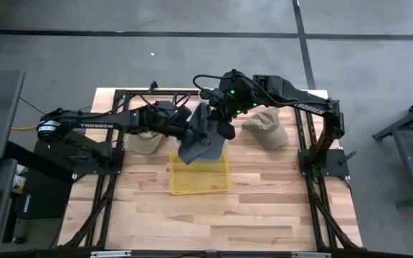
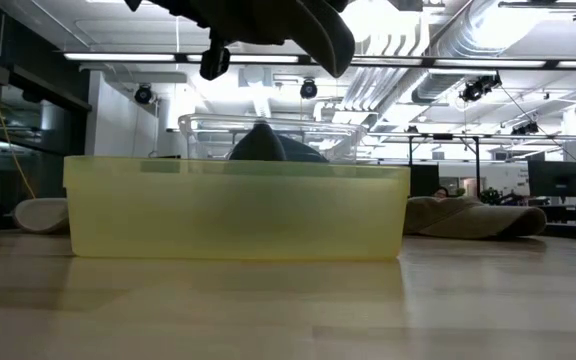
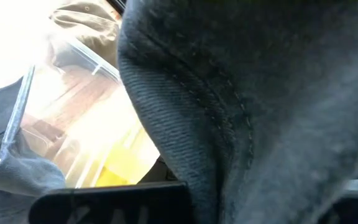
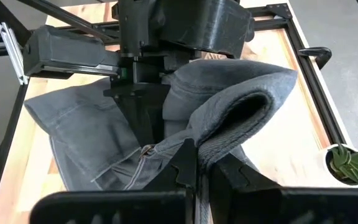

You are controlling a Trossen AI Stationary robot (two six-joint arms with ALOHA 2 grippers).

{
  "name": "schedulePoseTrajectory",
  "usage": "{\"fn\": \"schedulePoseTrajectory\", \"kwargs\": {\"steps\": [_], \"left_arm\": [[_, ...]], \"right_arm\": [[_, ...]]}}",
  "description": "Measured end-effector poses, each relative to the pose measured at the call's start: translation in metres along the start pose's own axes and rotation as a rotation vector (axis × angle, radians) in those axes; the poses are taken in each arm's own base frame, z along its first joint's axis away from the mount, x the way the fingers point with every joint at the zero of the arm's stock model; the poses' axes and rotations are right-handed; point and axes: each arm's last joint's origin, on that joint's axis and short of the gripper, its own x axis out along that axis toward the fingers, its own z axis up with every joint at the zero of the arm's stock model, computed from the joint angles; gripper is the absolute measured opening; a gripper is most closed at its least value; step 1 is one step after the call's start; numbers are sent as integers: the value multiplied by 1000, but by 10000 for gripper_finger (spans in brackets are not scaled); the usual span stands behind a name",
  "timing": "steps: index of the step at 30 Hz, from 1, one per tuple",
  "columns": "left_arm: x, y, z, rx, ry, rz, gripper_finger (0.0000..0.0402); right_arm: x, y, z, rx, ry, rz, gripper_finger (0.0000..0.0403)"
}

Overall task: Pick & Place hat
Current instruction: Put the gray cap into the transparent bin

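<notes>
A: Where are the two tools?

B: Both are up over the yellow tub (image 1: 200, 178), meeting at the grey hat (image 1: 201, 143). The right tool (image 4: 197, 165) has its fingers pinched tight on the soft back edge of the hat; its own camera shows the folded denim running straight into the closed jaws. The left tool (image 1: 192, 133) comes in from the other side and is closed on the hat's crown. Its own camera is filled with grey fabric, so I can't make out exactly which fold it has.

A: So the hat is off the bench?

B: Yes. It hangs between the two tools, above the far edge of the yellow tub, with its lower end drooping toward the tub. From bench level a dark shape hangs at the top of the picture, above the tub.

A: What else is around?

B: A clear plastic box (image 2: 268, 138) stands just behind the yellow tub at bench level, with a grey mound showing inside or behind it; I can't tell which. A tan cap (image 1: 267, 127) lies on the bench (image 1: 264, 208) to the right of the tub, under the right arm. Another tan cap (image 1: 145, 142) lies to the left, partly under the left arm. Both are apart from the tub.
</notes>
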Motion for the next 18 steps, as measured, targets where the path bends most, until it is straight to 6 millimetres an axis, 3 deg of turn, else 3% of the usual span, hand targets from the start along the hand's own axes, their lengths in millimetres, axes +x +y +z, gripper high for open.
{"fn": "schedulePoseTrajectory", "kwargs": {"steps": [4, 14, 18], "left_arm": [[0, 0, 0, -2, 0, -1, 2], [0, 0, 0, -14, 2, -1, 0], [0, 0, 0, -28, -7, 0, 0]], "right_arm": [[0, 0, 0, 4, 1, -10, 20], [-4, -5, 0, 37, -9, -58, 146], [-22, -11, -2, 46, -19, -156, 182]]}}
